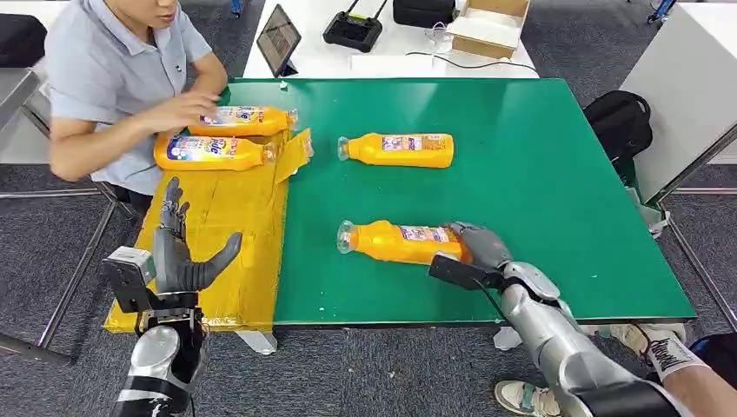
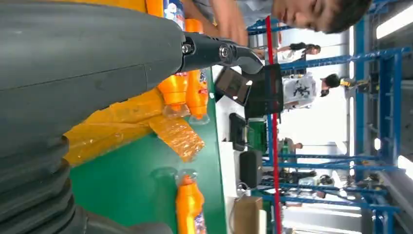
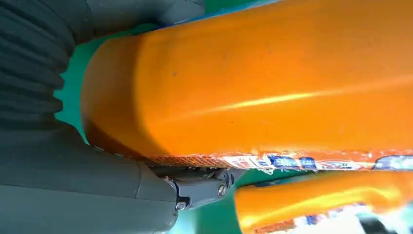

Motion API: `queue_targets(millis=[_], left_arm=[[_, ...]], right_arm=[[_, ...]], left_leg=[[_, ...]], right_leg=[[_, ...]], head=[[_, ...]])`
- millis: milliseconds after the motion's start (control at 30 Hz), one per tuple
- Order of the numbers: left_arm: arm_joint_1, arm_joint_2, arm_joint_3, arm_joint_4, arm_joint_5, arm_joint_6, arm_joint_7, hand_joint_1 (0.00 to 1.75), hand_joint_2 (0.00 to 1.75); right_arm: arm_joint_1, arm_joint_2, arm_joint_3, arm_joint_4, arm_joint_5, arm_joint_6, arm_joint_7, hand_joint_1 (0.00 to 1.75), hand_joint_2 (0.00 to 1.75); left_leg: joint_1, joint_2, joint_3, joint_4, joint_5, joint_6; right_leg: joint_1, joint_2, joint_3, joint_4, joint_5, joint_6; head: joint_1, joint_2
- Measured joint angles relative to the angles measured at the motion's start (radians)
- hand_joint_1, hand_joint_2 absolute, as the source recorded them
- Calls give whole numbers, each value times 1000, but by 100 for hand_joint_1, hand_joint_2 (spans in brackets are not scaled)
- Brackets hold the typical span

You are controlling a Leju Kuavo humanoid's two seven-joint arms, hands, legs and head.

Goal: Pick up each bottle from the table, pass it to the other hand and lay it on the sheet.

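four bottles (image 1: 401,241), one sheet (image 1: 222,234), one table (image 1: 539,191)

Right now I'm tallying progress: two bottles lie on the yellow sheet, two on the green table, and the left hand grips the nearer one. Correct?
Not quite: the right hand grips the nearer bottle, as the head view shows; the left hand hangs open over the yellow sheet. The counts are right.
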Motion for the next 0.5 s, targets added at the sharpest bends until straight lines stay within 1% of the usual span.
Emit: queue_targets(millis=[133,367,500], left_arm=[[6,0,-13,0,8,-3,-11,0,175],[12,0,-18,0,13,-4,-14,0,175],[45,-9,-20,-24,55,-11,-30,0,175]], right_arm=[[36,4,-22,-25,-32,-13,-27,175,175],[52,5,-34,-41,-40,-17,-35,175,175],[110,19,-72,-92,-156,-79,-92,175,175]], left_leg=[[0,0,0,0,0,0],[0,0,0,0,0,0],[0,-1,0,0,0,0]], right_leg=[[0,0,0,0,0,0],[0,0,0,0,0,0],[0,0,1,0,0,0]], head=[[0,0],[0,0],[0,0]])
